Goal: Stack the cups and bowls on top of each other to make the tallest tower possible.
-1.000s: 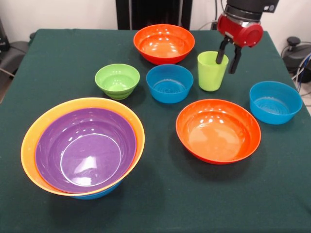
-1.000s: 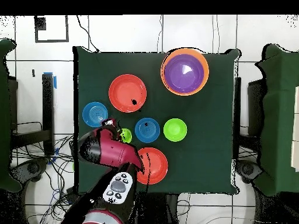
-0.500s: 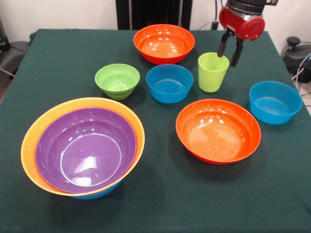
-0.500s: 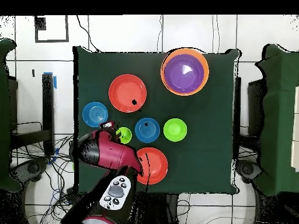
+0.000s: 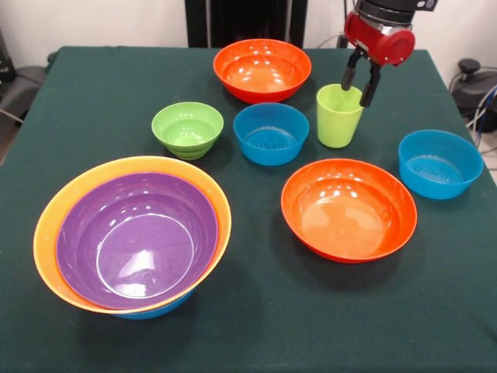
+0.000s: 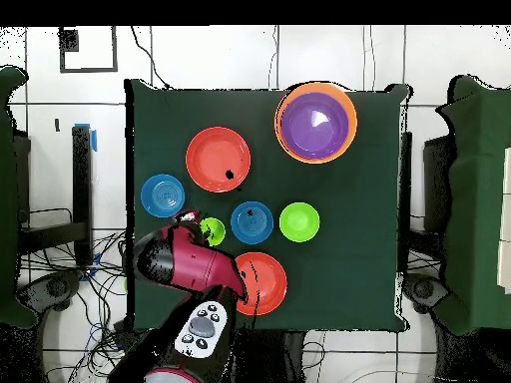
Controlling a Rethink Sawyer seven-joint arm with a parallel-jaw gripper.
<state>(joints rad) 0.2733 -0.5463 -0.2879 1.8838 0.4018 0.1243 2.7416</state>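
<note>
Fingers point(image 5: 349, 71) spread apart straddle the rim of the green tumbler point(image 5: 338, 116), gripping nothing. At its nine o'clock we see a blue bowl point(image 5: 271, 133).

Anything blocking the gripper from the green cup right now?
Nothing visible. The open gripper hangs right over the lime-green cup, its fingers straddling the far rim. The nearest neighbours, the blue bowl and the red-orange bowl, stand apart from the cup.
</note>
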